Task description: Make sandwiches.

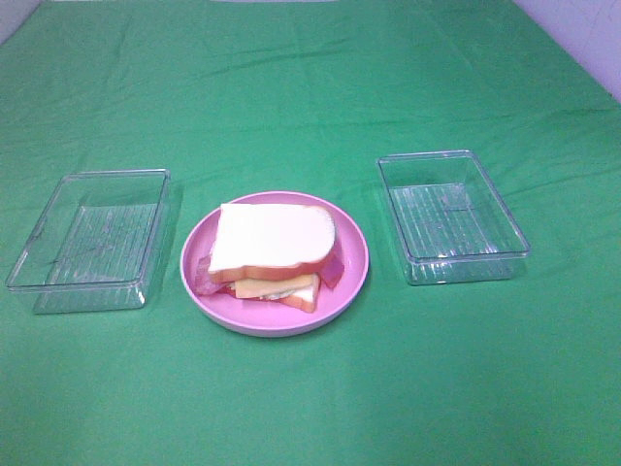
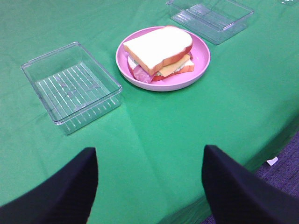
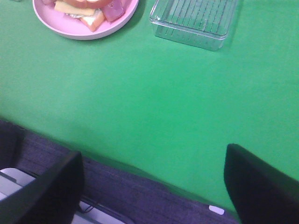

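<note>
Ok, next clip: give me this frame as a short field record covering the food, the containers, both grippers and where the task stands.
surface: green cloth
sandwich: one assembled stack on the pink plate, white bread on top, cheese and bacon showing at the edges
left tray: clear, empty, left of the plate
right tray: clear, empty, right of the plate
left gripper: open, fingers apart over the cloth, holding nothing
right gripper: open, near the table edge, holding nothing
arms in exterior high view: not visible
task state: sandwich looks complete
</note>
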